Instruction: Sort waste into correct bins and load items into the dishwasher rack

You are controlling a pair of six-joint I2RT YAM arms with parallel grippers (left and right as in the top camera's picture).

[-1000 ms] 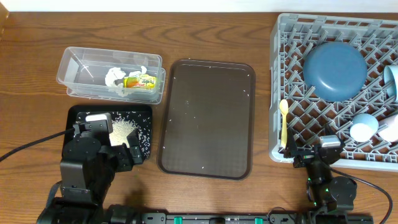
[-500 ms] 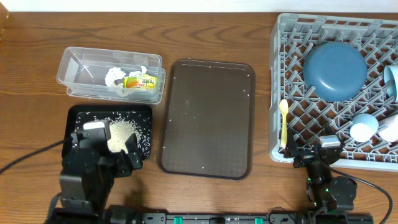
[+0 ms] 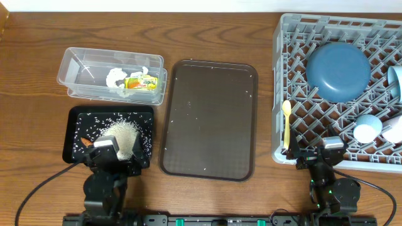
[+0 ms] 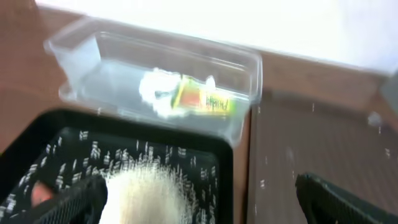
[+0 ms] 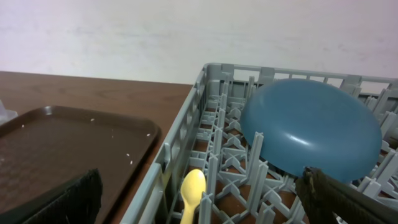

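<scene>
The clear tub (image 3: 81, 70) holds crumpled tissue (image 3: 115, 78) and a yellow-green wrapper (image 3: 142, 82); both also show in the left wrist view, tissue (image 4: 155, 87) and wrapper (image 4: 203, 99). Below it, the black tray (image 3: 74, 119) carries a heap of rice (image 3: 124, 132) with scattered grains. My left gripper (image 3: 113, 156) stands open at the tray's near edge, its fingers (image 4: 73, 200) either side of the rice (image 4: 155, 194). The grey dishwasher rack (image 3: 279, 75) holds the blue bowl (image 3: 338, 69), yellow spoon (image 3: 287, 122) and cups (image 3: 367, 129). My right gripper (image 3: 320, 153) is open and empty at the rack's near edge.
A large dark brown serving tray (image 3: 210, 119) with a few stray grains lies between the black tray and the rack. A light blue cup (image 3: 396, 81) stands at the rack's right edge. Cables trail from both arms along the table's near edge.
My left arm has lowered and turned, still over the rice heap on the black tray. The right arm has stayed still.
</scene>
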